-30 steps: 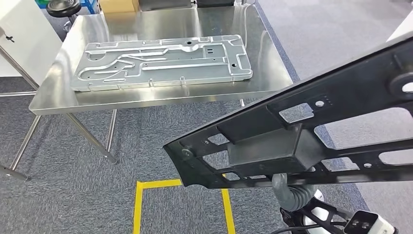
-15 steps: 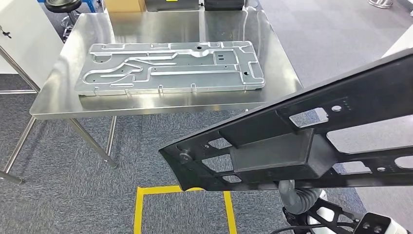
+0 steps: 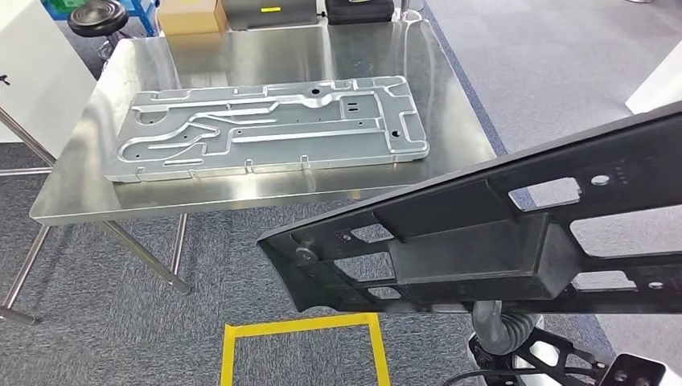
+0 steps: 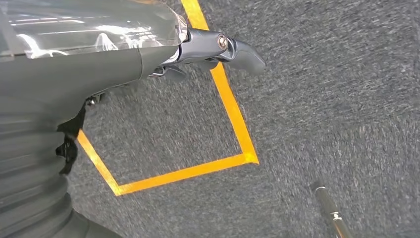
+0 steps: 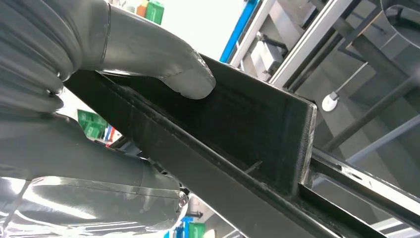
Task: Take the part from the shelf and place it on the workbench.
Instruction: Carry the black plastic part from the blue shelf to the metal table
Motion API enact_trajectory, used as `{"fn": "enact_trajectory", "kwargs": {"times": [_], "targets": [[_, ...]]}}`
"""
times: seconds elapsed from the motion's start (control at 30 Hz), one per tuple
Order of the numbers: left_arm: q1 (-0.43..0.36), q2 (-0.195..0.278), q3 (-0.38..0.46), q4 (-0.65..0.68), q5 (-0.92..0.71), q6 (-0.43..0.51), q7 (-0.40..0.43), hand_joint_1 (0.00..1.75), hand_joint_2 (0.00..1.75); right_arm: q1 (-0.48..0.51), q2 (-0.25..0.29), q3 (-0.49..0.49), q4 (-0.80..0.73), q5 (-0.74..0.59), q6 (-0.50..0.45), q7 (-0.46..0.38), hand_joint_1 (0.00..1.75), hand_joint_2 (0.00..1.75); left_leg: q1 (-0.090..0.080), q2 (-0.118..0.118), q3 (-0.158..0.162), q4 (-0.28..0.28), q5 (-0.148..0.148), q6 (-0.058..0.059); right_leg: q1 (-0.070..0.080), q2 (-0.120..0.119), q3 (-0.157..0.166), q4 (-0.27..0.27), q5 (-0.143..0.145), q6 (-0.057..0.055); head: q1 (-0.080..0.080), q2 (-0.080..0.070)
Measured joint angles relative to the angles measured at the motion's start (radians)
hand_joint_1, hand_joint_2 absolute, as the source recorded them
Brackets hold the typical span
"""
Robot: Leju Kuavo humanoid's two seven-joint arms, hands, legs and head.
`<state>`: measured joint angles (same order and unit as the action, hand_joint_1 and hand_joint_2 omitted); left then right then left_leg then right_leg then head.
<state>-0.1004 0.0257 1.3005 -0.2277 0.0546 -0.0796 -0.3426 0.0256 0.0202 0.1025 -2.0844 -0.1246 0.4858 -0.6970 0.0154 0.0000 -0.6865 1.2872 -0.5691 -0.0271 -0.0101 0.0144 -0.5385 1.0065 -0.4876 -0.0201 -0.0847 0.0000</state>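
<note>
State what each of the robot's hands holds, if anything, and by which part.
The right hand grips the large black openwork frame part by its box-shaped block, thumb on the block's flat face. The left hand holds nothing and hangs over the carpet.

- Head view: mounted high on the body, facing forward and down; covers the workbench [image 3: 265, 201], the grey carpet and the yellow floor tape [image 3: 301, 330].
- Left wrist view: close behind the left hand [image 4: 218, 49], facing the floor; shares the yellow floor tape [image 4: 233, 114] with the head view.
- Right wrist view: very close behind the right hand [image 5: 148, 54], angled upward along the black part [image 5: 237, 129]; shares that part [image 3: 482, 241] with the head view.
</note>
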Motion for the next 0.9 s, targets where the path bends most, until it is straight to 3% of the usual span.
{"fn": "enact_trajectory", "kwargs": {"times": [0.07, 0.13, 0.3, 0.37, 0.43, 0.47, 0.5, 0.57, 0.63, 0.7, 0.8, 0.83, 0.9], "targets": [[0.002, 0.001, 0.001, 0.000, 0.000, 0.001, 0.000, 0.00, 1.75, 0.000, 0.006, -0.001, 0.000, 0.003, 0.000, 0.000, 1.75, 1.75, 0.003, 0.001, 0.022, -0.113, 0.098, 0.000, 0.000, 0.002, 0.026, 0.000, -0.020, 0.006, 0.000, 0.000], [0.002, 0.001, 0.002, 0.000, 0.000, 0.003, 0.000, 0.00, 1.75, -0.001, 0.010, -0.002, 0.000, 0.005, 0.001, 0.000, 1.75, 1.75, 0.000, 0.001, 0.058, -0.216, 0.148, 0.007, 0.002, 0.004, 0.040, 0.003, -0.038, 0.016, 0.000, 0.000], [0.001, 0.002, 0.005, 0.000, 0.000, 0.005, 0.002, 0.00, 1.75, -0.003, 0.016, -0.007, -0.006, 0.001, 0.003, 0.000, 1.75, 1.75, -0.003, -0.001, 0.079, -0.251, 0.129, 0.039, 0.002, 0.000, 0.042, 0.016, -0.063, 0.043, 0.000, 0.000], [-0.001, 0.002, 0.005, 0.000, 0.001, 0.005, 0.002, 0.00, 1.75, -0.004, 0.016, -0.011, -0.010, -0.002, 0.005, 0.000, 1.75, 1.75, -0.001, -0.001, 0.090, -0.256, 0.122, 0.051, -0.001, -0.005, -0.007, 0.111, -0.102, 0.051, 0.000, 0.000], [-0.002, 0.003, 0.006, 0.000, 0.000, 0.005, 0.002, 0.00, 1.75, -0.003, 0.016, -0.017, -0.011, -0.003, 0.011, 0.000, 1.75, 1.75, -0.003, 0.000, 0.100, -0.256, 0.111, 0.056, -0.002, -0.007, -0.100, 0.249, -0.139, 0.054, 0.000, 0.000], [-0.002, 0.003, 0.006, 0.000, 0.000, 0.005, 0.002, 0.00, 1.75, -0.001, 0.016, -0.020, -0.011, -0.004, 0.014, 0.000, 1.75, 1.75, -0.004, 0.000, 0.107, -0.256, 0.105, 0.057, -0.002, -0.007, -0.135, 0.290, -0.136, 0.054, 0.000, 0.000], [-0.002, 0.003, 0.006, 0.000, 0.000, 0.005, 0.002, 0.00, 1.75, -0.001, 0.016, -0.022, -0.011, -0.005, 0.017, 0.000, 1.75, 1.75, -0.005, -0.001, 0.117, -0.256, 0.097, 0.057, -0.002, -0.007, -0.153, 0.293, -0.111, 0.052, 0.000, 0.000], [-0.001, 0.003, 0.006, 0.000, 0.000, 0.005, 0.002, 0.00, 1.75, -0.001, 0.016, -0.025, -0.011, -0.008, 0.020, 0.000, 1.75, 1.75, -0.008, -0.003, 0.142, -0.256, 0.080, 0.055, 0.002, -0.008, -0.135, 0.193, -0.016, 0.040, 0.000, 0.000], [-0.002, 0.001, 0.006, 0.000, 0.001, 0.005, 0.002, 0.00, 1.75, -0.002, 0.017, -0.027, -0.010, -0.010, 0.020, 0.000, 1.75, 1.75, -0.012, -0.004, 0.160, -0.257, 0.063, 0.049, 0.011, -0.009, -0.096, 0.077, 0.047, 0.025, 0.000, 0.000], [-0.003, 0.000, 0.006, 0.000, 0.001, 0.005, 0.002, 0.00, 1.75, -0.002, 0.017, -0.030, -0.010, -0.009, 0.021, 0.000, 1.75, 1.75, -0.012, -0.003, 0.165, -0.261, 0.054, 0.038, 0.018, -0.010, -0.081, 0.037, 0.047, 0.016, 0.000, 0.000], [-0.005, 0.001, 0.006, 0.000, 0.001, 0.005, 0.002, 0.00, 1.75, -0.001, 0.021, -0.035, -0.011, -0.006, 0.023, 0.000, 1.75, 1.75, -0.012, 0.004, 0.176, -0.262, 0.042, 0.022, 0.011, -0.008, -0.058, 0.011, 0.041, 0.008, 0.000, 0.000], [-0.006, 0.002, 0.006, 0.000, 0.000, 0.005, 0.003, 0.00, 1.75, -0.002, 0.024, -0.036, -0.012, -0.004, 0.024, 0.000, 1.75, 1.75, -0.013, 0.006, 0.168, -0.237, 0.029, 0.017, 0.007, -0.009, -0.045, 0.000, 0.040, 0.004, 0.000, 0.000], [-0.005, 0.003, 0.007, 0.000, 0.000, 0.006, 0.004, 0.00, 1.75, -0.002, 0.028, -0.038, -0.012, -0.002, 0.025, 0.000, 1.75, 1.75, -0.011, 0.007, 0.106, -0.126, -0.011, 0.009, 0.005, -0.011, -0.023, -0.011, 0.031, -0.003, -0.001, 0.000]]}}
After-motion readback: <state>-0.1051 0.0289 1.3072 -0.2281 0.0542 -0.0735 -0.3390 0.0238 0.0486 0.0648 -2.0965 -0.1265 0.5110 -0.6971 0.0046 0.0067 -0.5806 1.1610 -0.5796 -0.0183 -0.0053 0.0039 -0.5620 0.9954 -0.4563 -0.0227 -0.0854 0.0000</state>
